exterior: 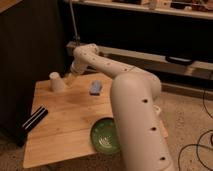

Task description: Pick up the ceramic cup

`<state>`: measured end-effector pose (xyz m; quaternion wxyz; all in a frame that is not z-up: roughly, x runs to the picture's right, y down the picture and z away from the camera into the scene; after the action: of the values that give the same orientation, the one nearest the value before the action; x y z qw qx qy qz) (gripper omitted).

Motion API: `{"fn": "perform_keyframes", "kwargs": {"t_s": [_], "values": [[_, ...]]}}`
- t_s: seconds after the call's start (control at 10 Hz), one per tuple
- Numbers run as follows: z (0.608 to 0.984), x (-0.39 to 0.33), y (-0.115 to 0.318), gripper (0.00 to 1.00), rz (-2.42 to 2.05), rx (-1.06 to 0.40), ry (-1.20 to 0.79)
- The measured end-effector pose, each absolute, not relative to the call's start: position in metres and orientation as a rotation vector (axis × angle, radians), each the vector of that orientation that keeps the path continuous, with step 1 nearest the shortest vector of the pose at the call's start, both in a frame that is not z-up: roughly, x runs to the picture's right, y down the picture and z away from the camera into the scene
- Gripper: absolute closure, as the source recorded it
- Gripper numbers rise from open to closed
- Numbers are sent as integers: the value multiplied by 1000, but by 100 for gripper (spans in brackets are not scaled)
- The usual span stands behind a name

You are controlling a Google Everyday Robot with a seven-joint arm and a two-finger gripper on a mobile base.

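Ceramic cup: small, off-white, tapered, no handle. It stands at the far left corner of the table, apart from every other item.
Gripper: well above the table, just right of the cup and higher than its rim. Contact with the cup cannot be confirmed.
Gripper state: cannot tell whether released or clenched. The cup rests on the wood, not lifted.
Arm: white. It reaches from the near right across the table, bends near the far edge and angles down-left toward the cup.
Reason for posture: judged a side approach, since the cup's right side is free of clutter.
Green bowl: at the near edge, well apart from the cup. Not the target.
Blue object: flat, mid-table, right of the gripper.
Black bar: lies at the left edge, seemingly overhanging it.
Table: small, level, pale wood planks.
Room: dim. Dark panel at left, metal rail and shelf behind, speckled floor, cables at right.
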<state>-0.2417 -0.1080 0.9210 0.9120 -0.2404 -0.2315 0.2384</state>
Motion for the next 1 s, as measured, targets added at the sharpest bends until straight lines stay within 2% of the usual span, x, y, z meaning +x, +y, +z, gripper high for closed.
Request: {"fn": "perform_keyframes", "kwargs": {"t_s": [0.4,1.0], "values": [[920,-290,-100,20,421,-527,-621],[929,-329,-70,20,368,-464,-631]]}}
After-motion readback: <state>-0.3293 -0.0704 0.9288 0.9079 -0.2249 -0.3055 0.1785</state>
